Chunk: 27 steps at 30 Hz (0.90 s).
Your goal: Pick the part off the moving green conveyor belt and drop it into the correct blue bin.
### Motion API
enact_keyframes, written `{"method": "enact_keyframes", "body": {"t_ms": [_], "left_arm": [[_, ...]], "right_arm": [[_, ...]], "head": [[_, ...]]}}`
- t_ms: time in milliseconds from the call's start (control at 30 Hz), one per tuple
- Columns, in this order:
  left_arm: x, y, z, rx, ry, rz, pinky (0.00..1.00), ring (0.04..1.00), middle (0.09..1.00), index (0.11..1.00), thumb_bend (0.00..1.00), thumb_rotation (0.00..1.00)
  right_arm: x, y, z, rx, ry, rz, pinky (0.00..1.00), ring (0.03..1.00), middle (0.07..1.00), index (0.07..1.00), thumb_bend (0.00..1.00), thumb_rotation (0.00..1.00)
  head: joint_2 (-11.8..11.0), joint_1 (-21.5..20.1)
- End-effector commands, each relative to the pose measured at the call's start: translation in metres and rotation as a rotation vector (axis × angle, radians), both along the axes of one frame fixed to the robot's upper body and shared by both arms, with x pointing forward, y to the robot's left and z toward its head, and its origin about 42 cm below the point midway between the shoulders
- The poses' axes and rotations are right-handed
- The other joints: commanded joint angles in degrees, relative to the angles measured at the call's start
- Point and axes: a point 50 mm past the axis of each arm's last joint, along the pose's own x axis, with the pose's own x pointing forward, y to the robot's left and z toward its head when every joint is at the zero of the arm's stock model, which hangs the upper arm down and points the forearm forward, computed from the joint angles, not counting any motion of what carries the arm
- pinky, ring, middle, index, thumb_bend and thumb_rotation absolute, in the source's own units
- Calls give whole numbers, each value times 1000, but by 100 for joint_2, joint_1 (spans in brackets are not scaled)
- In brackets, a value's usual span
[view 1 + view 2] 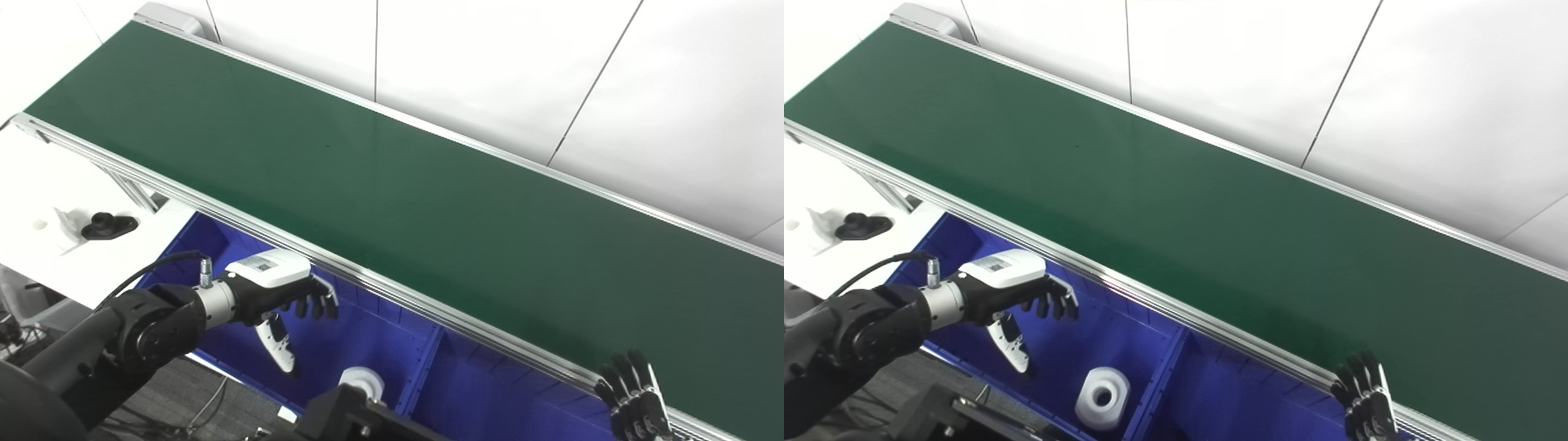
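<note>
White ring-shaped plastic part (1102,398) lies in the blue plastic bin (1127,343), left compartment, at about 6 o'clock in the right eye view; looks already dropped, touching nothing but the floor. Left hand (1029,294) hovers above that compartment at 8 o'clock from centre, fingers loosely spread and drooping, holding nothing; likely just over the drop spot because the release happened there. A divider wall (1176,367) splits the bin; right compartment shows no part. Green conveyor belt (392,202) runs diagonally from 10 to 4 o'clock, bare, no part on it. Right hand (634,404) rests at the belt's near rail, 5 o'clock, fingers extended and apart, empty, probably waiting for the next part. Black rounded object (109,225) sits on a white side table (37,184) at 9 o'clock. Right eye view shows the whole part with its centre hole; left eye view hides its lower half behind dark robot hardware (355,416).
</note>
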Motion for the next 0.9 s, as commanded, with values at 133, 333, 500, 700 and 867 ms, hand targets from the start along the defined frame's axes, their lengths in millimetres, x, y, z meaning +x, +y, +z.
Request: {"method": "enact_keyframes", "body": {"t_ms": [133, 333, 500, 700, 867], "left_arm": [[-19, -40, 48, -669, -77, 213, 554, 608, 646, 679, 813, 348], [-22, -70, 28, -947, -191, 463, 778, 809, 832, 846, 762, 548], [-9, -60, -23, -802, -218, 494, 950, 949, 970, 959, 715, 666], [8, -50, -55, -692, -140, 452, 982, 990, 1000, 994, 744, 698], [8, -68, -61, -703, -78, 413, 983, 999, 1000, 1000, 767, 689]], "right_arm": [[2, 23, 11, 1, -47, 8, 875, 912, 948, 974, 872, 959], [5, 57, 12, -7, -62, -4, 853, 901, 931, 969, 860, 958], [7, 86, 11, -7, -65, -11, 871, 919, 946, 984, 844, 975], [7, 110, 11, 15, -71, -39, 912, 929, 958, 991, 821, 976], [2, 115, 14, 36, -64, -65, 911, 932, 969, 982, 825, 959]], "head": [[82, -885], [78, -2176], [59, -3294], [-7, -4109], [26, -4135]]}}
